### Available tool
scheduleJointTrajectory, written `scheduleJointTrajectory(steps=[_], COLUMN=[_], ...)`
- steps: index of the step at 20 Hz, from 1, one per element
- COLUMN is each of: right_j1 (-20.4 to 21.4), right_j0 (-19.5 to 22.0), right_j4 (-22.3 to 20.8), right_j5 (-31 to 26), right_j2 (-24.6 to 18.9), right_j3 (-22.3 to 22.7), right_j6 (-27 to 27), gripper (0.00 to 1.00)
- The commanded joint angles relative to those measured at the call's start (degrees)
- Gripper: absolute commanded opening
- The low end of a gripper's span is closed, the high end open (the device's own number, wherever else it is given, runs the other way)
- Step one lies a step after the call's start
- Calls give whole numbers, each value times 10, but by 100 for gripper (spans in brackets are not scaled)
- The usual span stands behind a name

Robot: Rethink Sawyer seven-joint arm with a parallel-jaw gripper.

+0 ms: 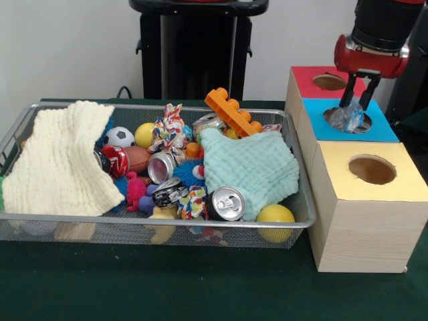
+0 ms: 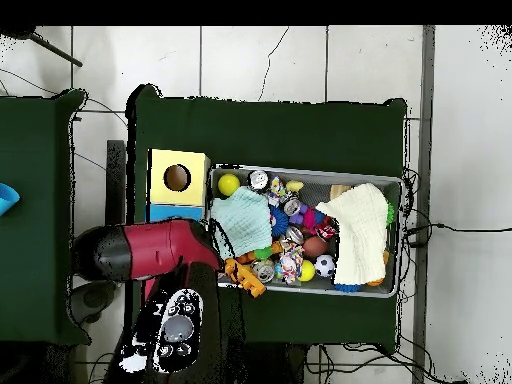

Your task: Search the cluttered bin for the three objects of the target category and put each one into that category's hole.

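Clear bottle (image 1: pixel 346 118) in claw (image 1: pixel 354 101), over hole (image 1: pixel 348 121)

A robotics lab — a pedestal-mounted red arm (image 2: pixel 140 250) at a green-covered desk (image 1: pixel 200 287), cables (image 2: pixel 440 228) trailing over tiled floor (image 2: pixel 300 60).

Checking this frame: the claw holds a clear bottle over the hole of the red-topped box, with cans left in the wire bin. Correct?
Not quite. The front view shows the claw holding the clear bottle over the blue-topped box's hole, not the red-topped box. Cans do remain in the wire bin.
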State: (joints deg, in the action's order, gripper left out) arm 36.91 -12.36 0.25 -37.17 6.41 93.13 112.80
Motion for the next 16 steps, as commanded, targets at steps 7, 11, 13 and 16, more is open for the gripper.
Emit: scheduleJointTrajectory(steps=[7,11,13,16], right_j1=[-158,-166,-165,-163], right_j0=[42,38,39,40], right_j4=[-100,-102,-102,-100], right_j5=[232,236,236,236], right_j2=[39,46,45,44], right_j3=[8,2,2,5], right_j6=[78,83,79,78], gripper=[0,0,0,0])
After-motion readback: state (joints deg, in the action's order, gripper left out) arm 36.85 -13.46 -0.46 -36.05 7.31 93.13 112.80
